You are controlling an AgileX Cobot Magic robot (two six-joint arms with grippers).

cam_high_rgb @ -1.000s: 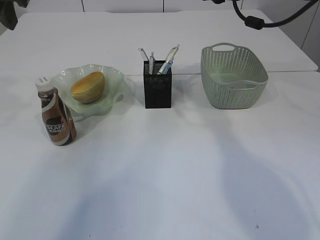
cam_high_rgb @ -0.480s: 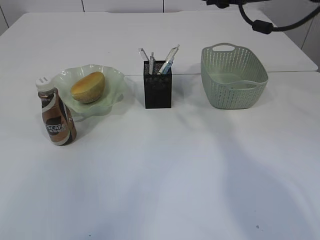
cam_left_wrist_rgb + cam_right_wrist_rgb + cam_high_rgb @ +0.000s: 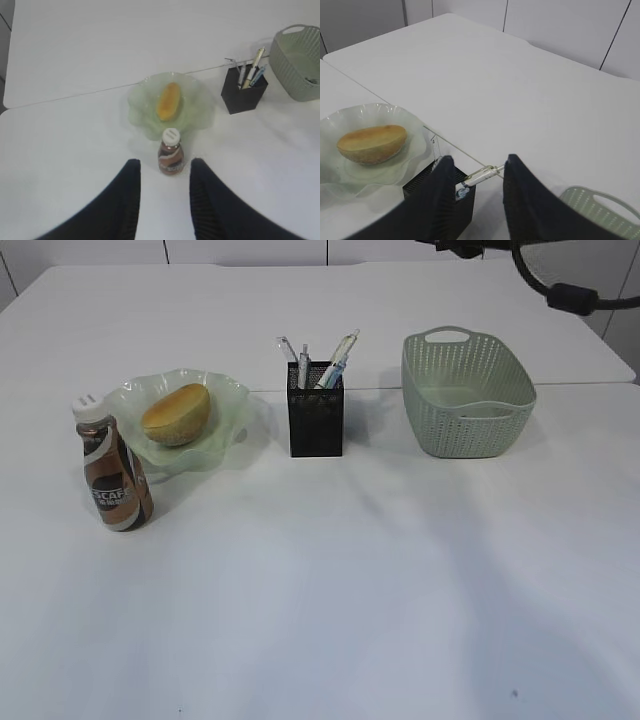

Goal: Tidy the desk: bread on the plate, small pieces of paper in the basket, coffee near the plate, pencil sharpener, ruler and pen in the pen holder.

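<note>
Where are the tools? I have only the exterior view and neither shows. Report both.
Observer: The left tool is open and empty, high above the desk. The coffee shows between its fingers, far below.
Operator: Now the right one.
Observer: The right tool is open and empty too, above the pen holder.
Operator: Check inside the basket.
Observer: The left wrist view cuts off the basket. Something small lies inside at the frame's edge, but I cannot tell what.
</note>
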